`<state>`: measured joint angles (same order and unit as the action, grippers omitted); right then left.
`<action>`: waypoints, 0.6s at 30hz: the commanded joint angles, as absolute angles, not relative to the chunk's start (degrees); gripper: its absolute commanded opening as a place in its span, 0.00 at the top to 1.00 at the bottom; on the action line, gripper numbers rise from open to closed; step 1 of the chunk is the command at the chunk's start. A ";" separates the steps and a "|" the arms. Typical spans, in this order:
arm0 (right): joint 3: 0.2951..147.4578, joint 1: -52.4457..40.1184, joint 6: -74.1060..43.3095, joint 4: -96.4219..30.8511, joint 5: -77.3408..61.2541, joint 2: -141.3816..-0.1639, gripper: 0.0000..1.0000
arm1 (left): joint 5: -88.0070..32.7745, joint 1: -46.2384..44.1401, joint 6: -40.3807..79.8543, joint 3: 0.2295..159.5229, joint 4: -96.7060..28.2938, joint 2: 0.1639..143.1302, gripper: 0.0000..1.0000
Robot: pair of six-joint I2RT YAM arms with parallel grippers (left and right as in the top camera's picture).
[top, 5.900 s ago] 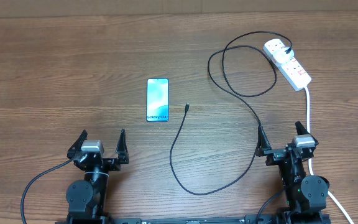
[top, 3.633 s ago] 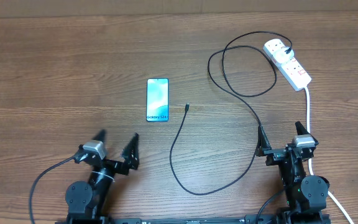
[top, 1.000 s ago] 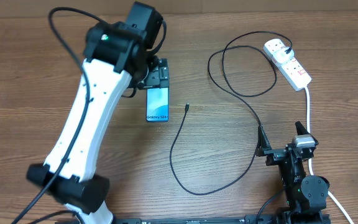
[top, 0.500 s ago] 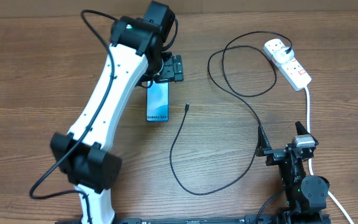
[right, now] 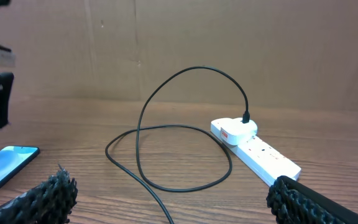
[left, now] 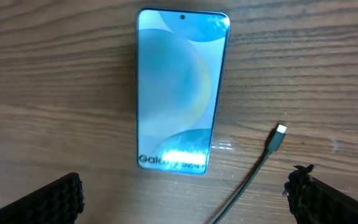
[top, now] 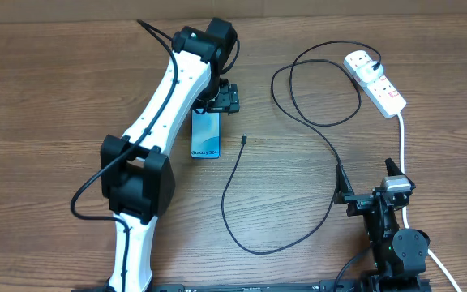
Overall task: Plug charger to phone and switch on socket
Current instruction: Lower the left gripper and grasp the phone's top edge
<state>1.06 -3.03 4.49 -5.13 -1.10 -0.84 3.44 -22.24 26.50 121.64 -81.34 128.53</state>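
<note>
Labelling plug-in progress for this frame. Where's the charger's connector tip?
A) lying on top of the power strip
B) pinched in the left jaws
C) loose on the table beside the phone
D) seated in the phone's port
C: the connector tip lies bare on the table, a clear gap from the phone, with nothing gripping it.

The charger's tip (top: 243, 140) lies just right of the phone (top: 205, 134), socket (top: 377, 83) farther right.
</note>
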 commanded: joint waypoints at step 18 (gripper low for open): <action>0.47 -2.81 4.54 -4.84 -0.95 -0.23 0.00 | -4.54 -15.77 18.37 122.85 -88.99 122.15 0.00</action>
<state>1.06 -3.03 4.49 -5.17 -1.10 -0.84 -3.42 -15.49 19.88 121.64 -88.27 129.27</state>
